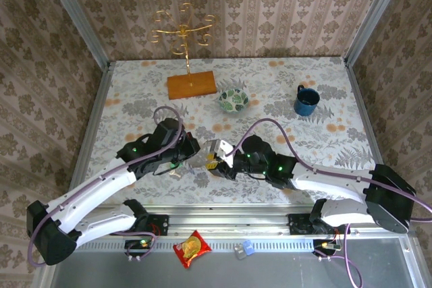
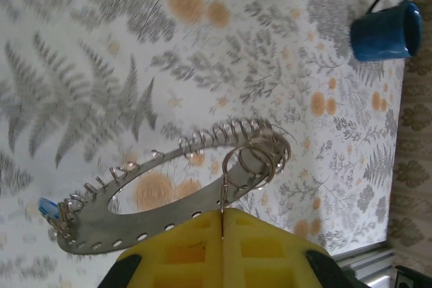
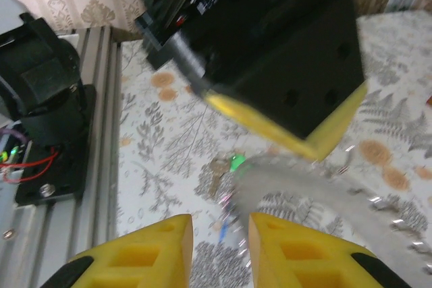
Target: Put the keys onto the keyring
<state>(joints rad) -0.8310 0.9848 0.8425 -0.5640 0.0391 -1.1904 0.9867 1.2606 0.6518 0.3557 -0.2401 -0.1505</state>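
Note:
My left gripper (image 2: 223,212) is shut on a small split ring that hangs from the keyring (image 2: 169,214), a flat grey plate with holes and several wire rings, held tilted above the table. A blue key head (image 2: 46,207) shows at the keyring's far end. In the right wrist view the blurred keyring (image 3: 304,183) reaches towards my right gripper (image 3: 219,224), whose yellow fingers stand apart. The blue key (image 3: 223,231) shows just ahead of that gap. A green-headed key (image 3: 236,162) sits beside the keyring's end; I cannot tell whether it hangs or lies. From above, both grippers (image 1: 192,155) (image 1: 212,156) meet near the table's front.
A patterned bowl (image 1: 233,100) and a blue mug (image 1: 306,100) stand farther back. A gold stand on a wooden base (image 1: 192,84) is at the back left. The metal rail and an arm base (image 3: 47,112) lie close on the right gripper's left.

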